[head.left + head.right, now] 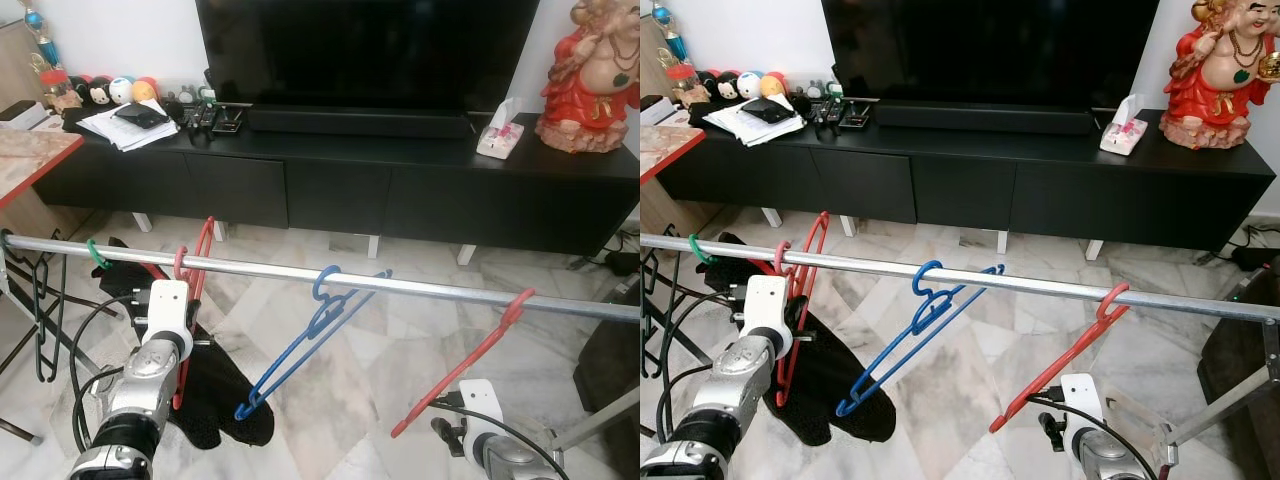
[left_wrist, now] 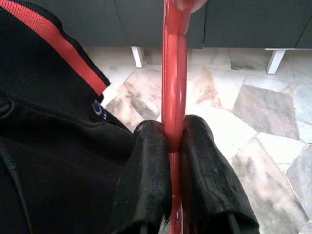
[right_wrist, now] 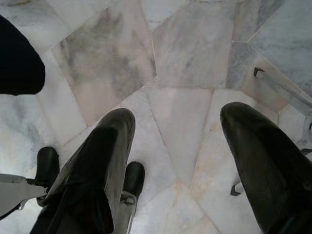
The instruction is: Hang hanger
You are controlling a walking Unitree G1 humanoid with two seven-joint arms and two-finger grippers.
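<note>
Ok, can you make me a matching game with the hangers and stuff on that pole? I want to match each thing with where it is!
Things:
1. blue hanger
2. red hanger on the robot's left
3. red hanger on the robot's right
4. right gripper

Places or states:
A. pinched in the left gripper, jaws shut on it
B. hooked on the metal pole in the middle, nobody holding it
C. open, pointing down at the marble floor
D. hooked on the pole near the right arm, hanging free

Pairs: 1-B, 2-A, 3-D, 4-C
</note>
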